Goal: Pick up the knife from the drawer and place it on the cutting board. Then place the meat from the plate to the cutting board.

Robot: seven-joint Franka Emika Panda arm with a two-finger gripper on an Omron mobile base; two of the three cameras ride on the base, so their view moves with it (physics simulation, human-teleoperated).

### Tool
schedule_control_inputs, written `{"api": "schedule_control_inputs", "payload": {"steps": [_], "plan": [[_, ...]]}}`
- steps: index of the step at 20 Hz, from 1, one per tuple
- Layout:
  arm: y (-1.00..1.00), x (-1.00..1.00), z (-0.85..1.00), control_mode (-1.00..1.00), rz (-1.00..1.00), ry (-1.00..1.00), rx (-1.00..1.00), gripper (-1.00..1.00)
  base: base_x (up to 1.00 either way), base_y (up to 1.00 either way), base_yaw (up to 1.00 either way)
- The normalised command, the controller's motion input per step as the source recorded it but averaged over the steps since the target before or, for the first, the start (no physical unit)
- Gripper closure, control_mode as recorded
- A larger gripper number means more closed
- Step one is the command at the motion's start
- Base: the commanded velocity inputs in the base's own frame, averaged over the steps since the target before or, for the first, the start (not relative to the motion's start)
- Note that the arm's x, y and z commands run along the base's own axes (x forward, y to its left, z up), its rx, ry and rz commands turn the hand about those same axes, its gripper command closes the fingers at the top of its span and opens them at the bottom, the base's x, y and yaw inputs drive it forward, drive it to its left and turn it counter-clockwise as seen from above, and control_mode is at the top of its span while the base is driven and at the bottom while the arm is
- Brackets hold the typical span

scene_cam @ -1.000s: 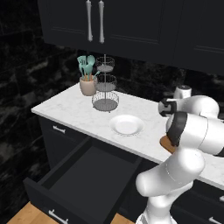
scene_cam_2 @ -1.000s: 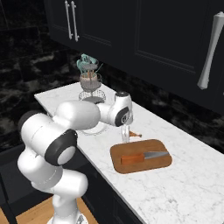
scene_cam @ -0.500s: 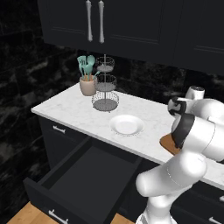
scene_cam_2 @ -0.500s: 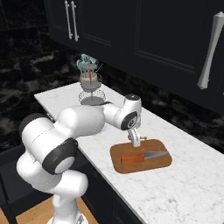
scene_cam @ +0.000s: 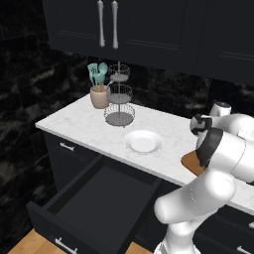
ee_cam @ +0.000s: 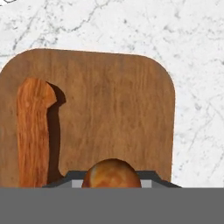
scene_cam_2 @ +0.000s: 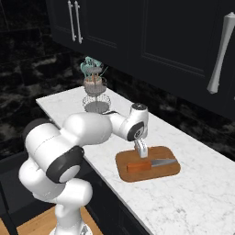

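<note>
End effector pinching the meat directly above the cutting board (knife lengthwise, just beside) — straight down to release.

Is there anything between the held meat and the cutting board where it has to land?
Nothing visible. The gripper hangs over the cutting board with the meat between its fingers. The knife lies on the board off to one side, and bare wood shows beyond the meat.
</note>
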Motion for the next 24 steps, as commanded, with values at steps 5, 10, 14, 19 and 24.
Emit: {"api": "schedule_control_inputs", "payload": {"steps": [5,10,14,19,24], "plan": [[0.0,0.0,-0.29,-1.0,0.03,0.01,0.0,1.0,0.0,0.0,0.0],[0.0,0.0,-0.26,-1.0,0.05,0.01,0.0,1.0,0.0,0.0,0.0],[0.0,0.0,-0.24,-1.0,0.05,0.01,0.0,1.0,0.0,0.0,0.0],[0.0,0.0,-0.21,-1.0,0.08,0.0,0.0,1.0,0.0,0.0,0.0],[0.0,0.0,-0.23,-1.0,0.08,0.0,0.0,1.0,0.0,0.0,0.0]]}}
